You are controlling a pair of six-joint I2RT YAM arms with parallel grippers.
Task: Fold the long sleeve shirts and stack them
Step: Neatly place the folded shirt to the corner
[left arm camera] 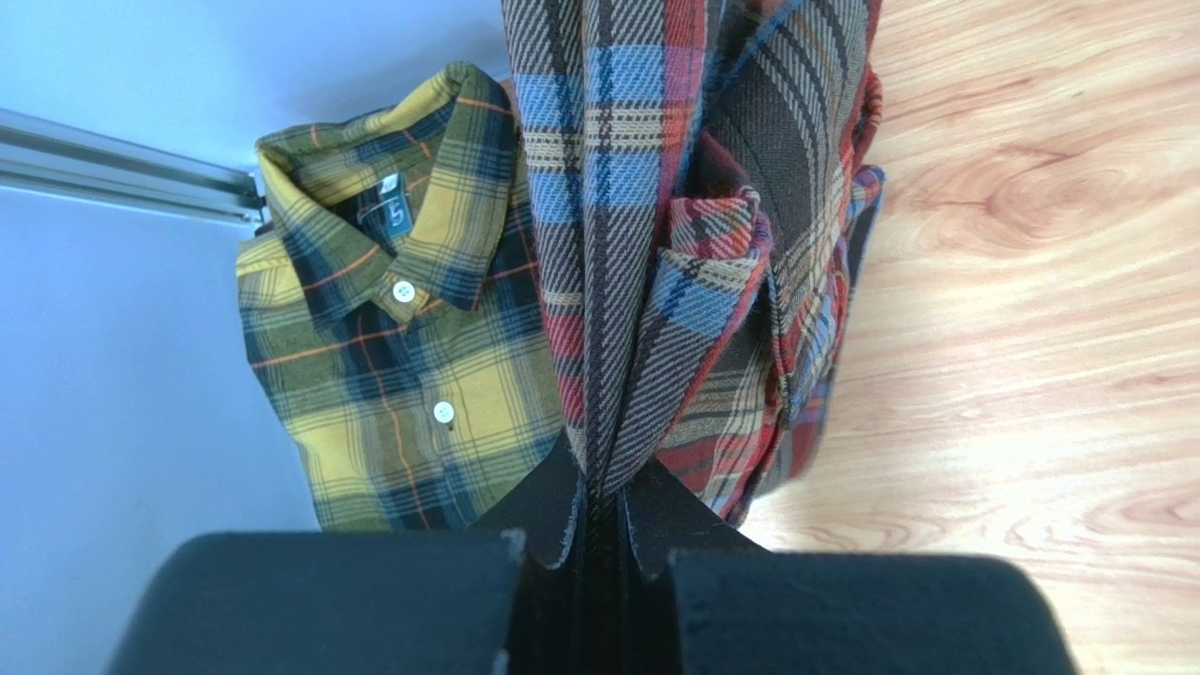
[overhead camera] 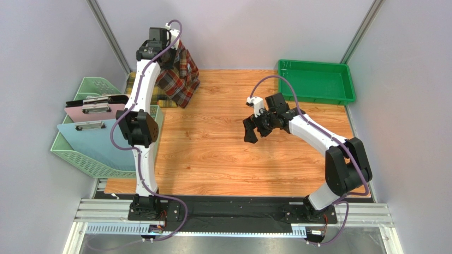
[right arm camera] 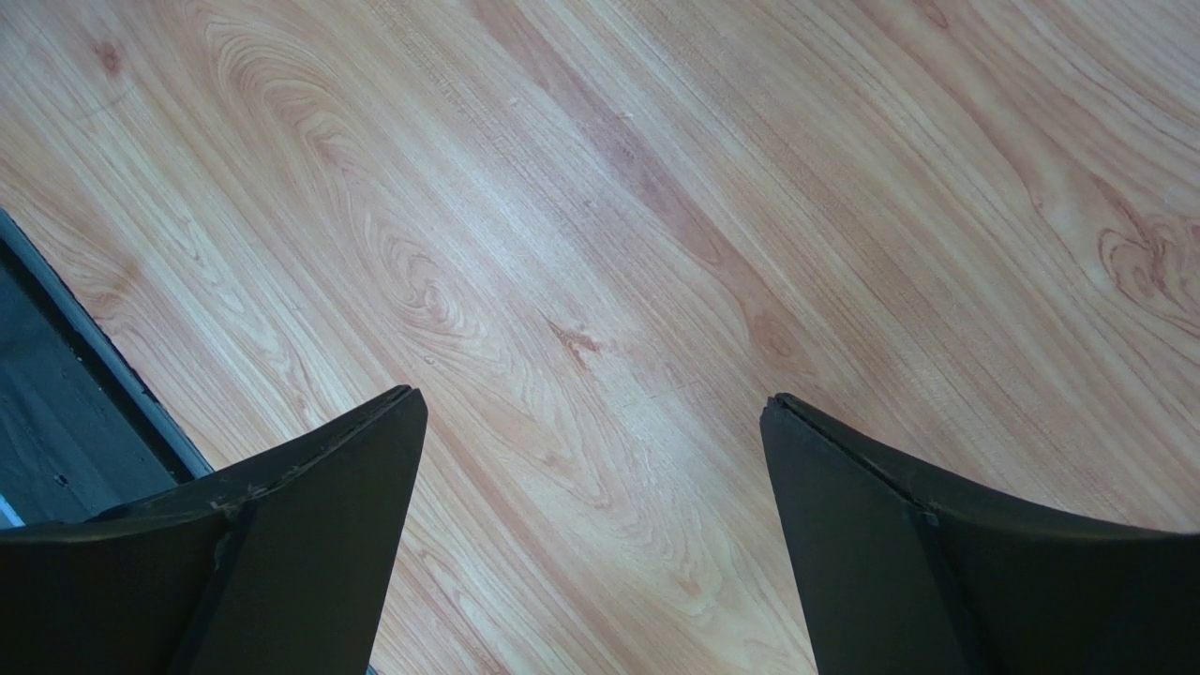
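Observation:
My left gripper is shut on a fold of the red, brown and navy plaid shirt and holds it lifted at the far left of the table, the cloth hanging down to the wood. The yellow and dark green plaid shirt lies folded flat under and beside it, collar and buttons showing; the overhead view shows only its edge. My right gripper stands open over bare wood near the table's middle, with nothing between its fingers.
A green tray sits at the back right corner. A pale green basket holding pink, blue and black clipboards stands on the table at its left edge. Grey walls close in the back and both sides.

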